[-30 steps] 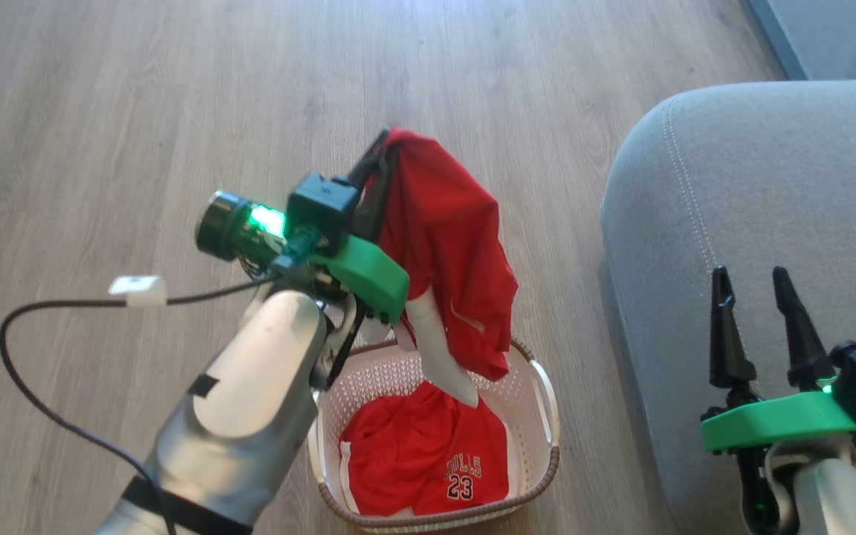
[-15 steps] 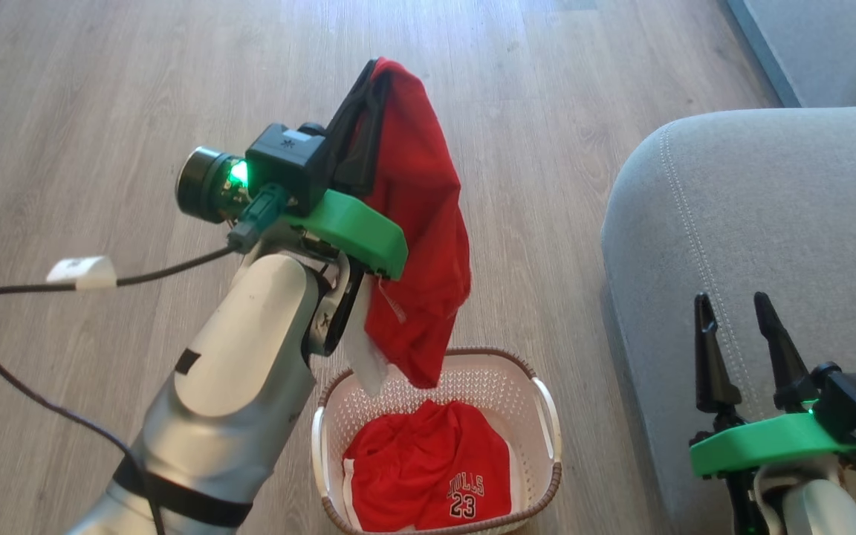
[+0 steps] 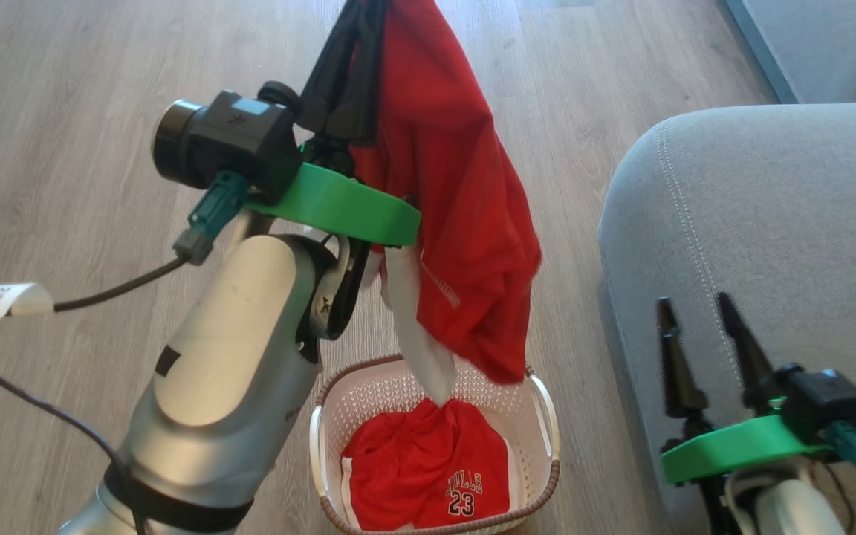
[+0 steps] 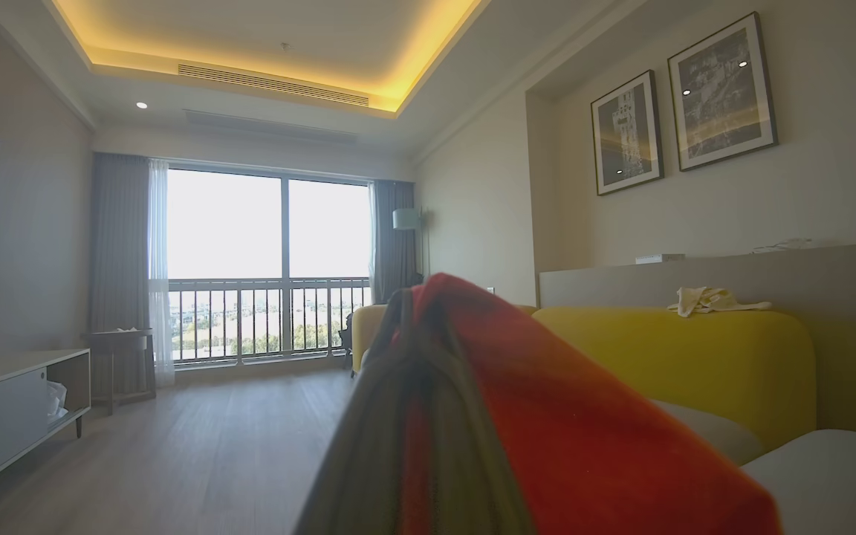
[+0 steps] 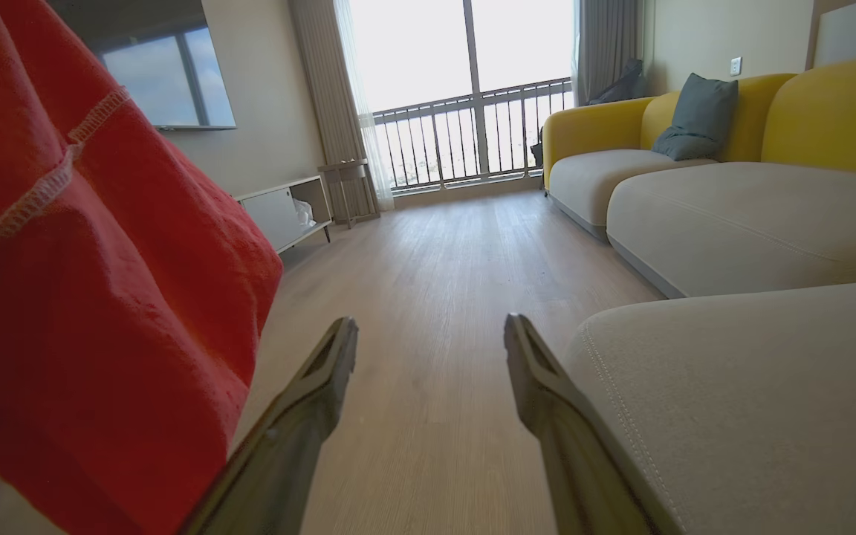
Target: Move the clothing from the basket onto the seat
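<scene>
Head view: your left end effector [image 3: 357, 26] is raised high, fingers clenched on the top of a red garment [image 3: 458, 208]. The garment hangs free above the basket [image 3: 545, 416]. Its white strip [image 3: 417, 327] dangles down to the heap below; can't tell if the two touch. A second red piece, the jersey [image 3: 428, 468] printed "BULLS 23", lies bunched inside the basket. The basket sits on the wood floor [image 3: 101, 111], just beside the grey seat [image 3: 770, 223] on your right. Your right end effector [image 3: 695, 301] is low at the right, fingers apart and holding nothing, over the seat's front edge.

Left wrist view: your two fingers are pressed together with red fabric draped over them and falling to the right. Past them are a yellow sofa [image 4: 695, 357] and a window [image 4: 264, 260].

Right wrist view: your fingers are spread wide with bare floor between them. The hanging red garment with pale stitching is close at the left, apart from the left finger. The grey seat's rounded corner is at the lower right, just beside the right finger.
</scene>
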`<state>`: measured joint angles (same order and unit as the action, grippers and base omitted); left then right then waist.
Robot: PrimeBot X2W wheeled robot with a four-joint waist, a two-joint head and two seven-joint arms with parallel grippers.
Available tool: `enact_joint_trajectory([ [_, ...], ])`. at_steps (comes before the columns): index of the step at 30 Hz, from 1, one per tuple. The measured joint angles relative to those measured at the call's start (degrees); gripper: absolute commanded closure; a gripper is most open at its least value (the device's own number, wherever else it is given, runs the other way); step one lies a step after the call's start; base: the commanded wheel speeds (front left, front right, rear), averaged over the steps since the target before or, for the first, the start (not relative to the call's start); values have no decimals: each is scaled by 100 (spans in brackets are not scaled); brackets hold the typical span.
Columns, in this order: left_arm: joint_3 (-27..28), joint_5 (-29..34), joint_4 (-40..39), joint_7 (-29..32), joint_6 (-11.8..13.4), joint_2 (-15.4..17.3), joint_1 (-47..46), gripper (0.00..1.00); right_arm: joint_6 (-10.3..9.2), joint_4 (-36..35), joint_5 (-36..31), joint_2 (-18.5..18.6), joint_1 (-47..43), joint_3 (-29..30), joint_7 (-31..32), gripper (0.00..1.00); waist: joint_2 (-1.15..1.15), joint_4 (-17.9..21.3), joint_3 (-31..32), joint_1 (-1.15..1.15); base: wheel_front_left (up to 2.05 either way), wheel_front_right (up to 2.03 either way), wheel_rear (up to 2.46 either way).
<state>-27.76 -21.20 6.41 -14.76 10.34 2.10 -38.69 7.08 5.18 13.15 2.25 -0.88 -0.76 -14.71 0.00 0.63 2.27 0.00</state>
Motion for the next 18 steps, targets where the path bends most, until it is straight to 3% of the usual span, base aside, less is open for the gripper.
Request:
enact_joint_trajectory([
  [18,-353,-66,212,1,-56,1,5,100,1,-638,-557,10,12,-1605,1,0,0,110,-47,0,0,0,0],
])
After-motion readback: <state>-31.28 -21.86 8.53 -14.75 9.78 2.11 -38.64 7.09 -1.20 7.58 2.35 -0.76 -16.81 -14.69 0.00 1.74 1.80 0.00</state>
